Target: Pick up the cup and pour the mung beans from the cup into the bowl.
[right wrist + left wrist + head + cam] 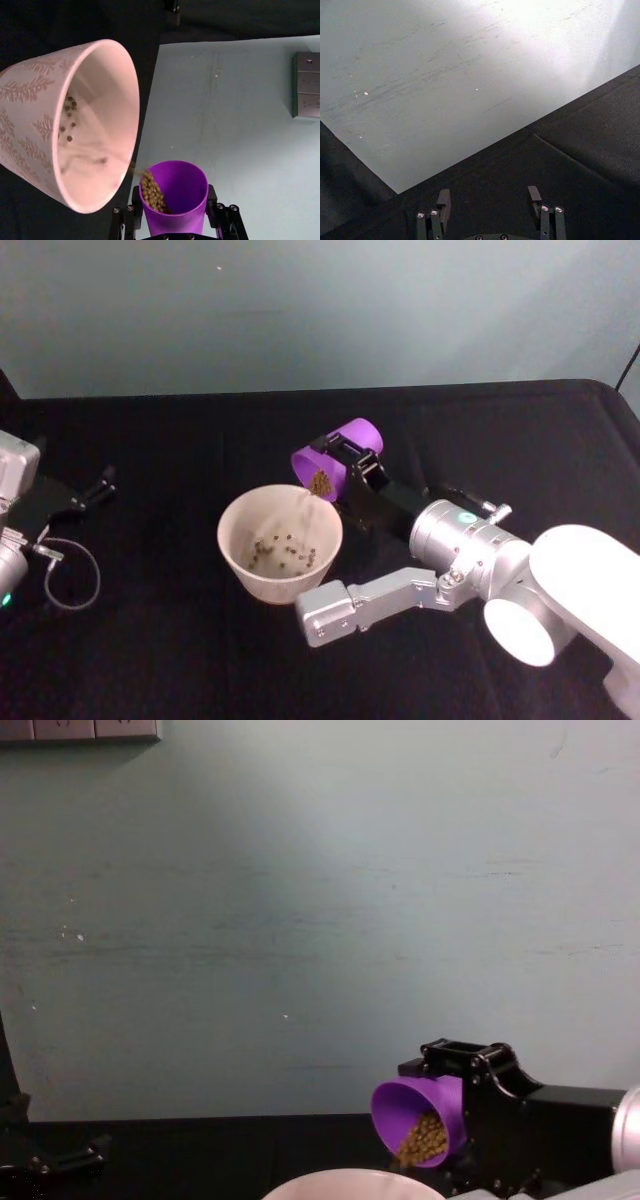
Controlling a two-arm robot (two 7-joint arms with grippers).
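**Current state.** The right gripper (348, 462) is clamped on the cup (357, 433), one finger on each side of the cup body. The cup is held off the table (200, 430), above the far-right rim of the bowl (222, 535). The left gripper (103, 485) is parked at the left edge of the table, well apart from the bowl. Its fingers (443, 200) are spread with nothing between them.

**Governing relation.** The cup's long axis is tipped close to level. Its mouth points left and downward toward the bowl, and its base points right and far. The mung beans (152, 192) are heaped against the lower lip. A thin stream runs from the lip into the bowl, where some beans (285, 550) already lie on the bottom. The pour is judged to be part done, since a good heap remains in the cup.

**Next move.** The rest will likely call for more tilt about the wrist, with the lip held inside the rim line.

**Clearance.** The lip sits just inside the far-right rim, so the margin is small and beans could go over that edge. The bowl offers open room to the left and near side.
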